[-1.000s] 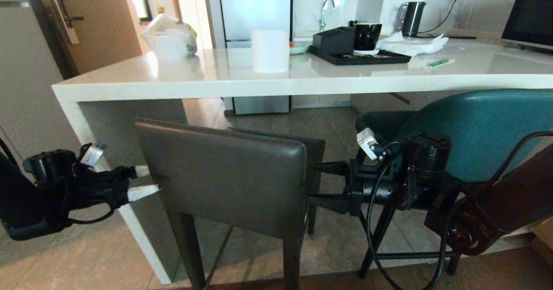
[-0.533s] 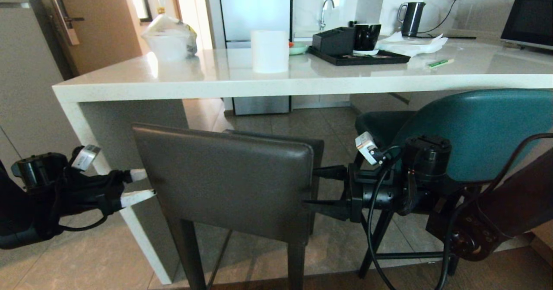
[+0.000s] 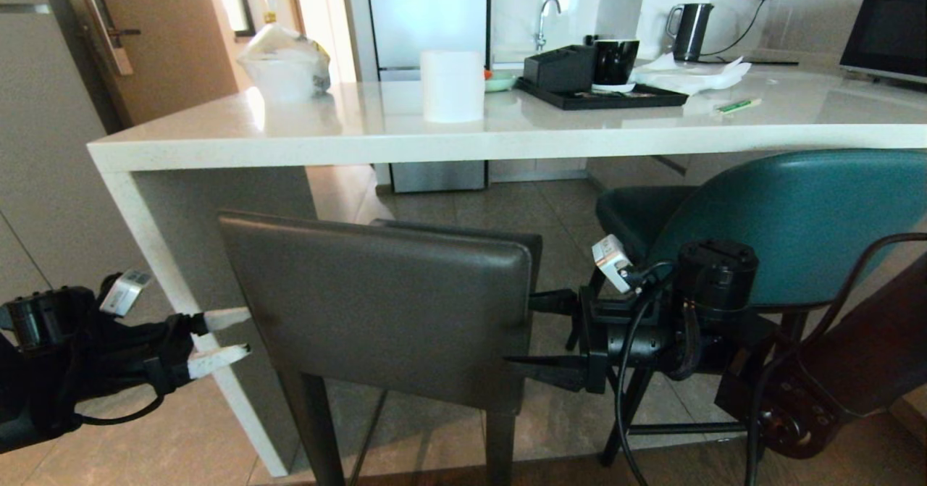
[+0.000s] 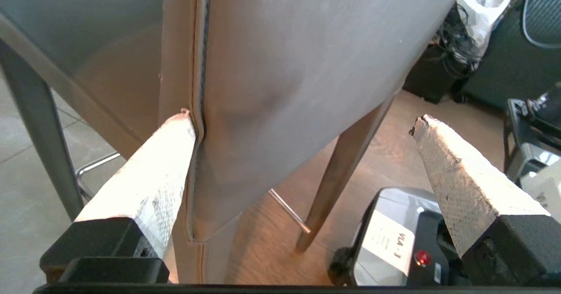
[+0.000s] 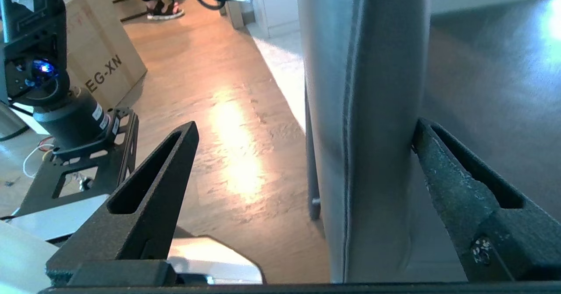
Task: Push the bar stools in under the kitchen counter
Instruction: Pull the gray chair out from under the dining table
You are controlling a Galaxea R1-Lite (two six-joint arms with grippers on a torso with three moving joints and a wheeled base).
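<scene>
Blk arms, looped cables; left hand [image 3: 221,339] white-tipped fingers.

Daylight from the upper middle glares off the glossy worktop [image 3: 507,127]. Beneath it lies dim shadow. Wrist views show warm floor [image 5: 228,123] glare and soft blur.

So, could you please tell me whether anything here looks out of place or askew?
Yes: the grey stool stands out from the kitchen counter, its back skewed to the edge. The crumpled white paper on top looks untidy.
</scene>
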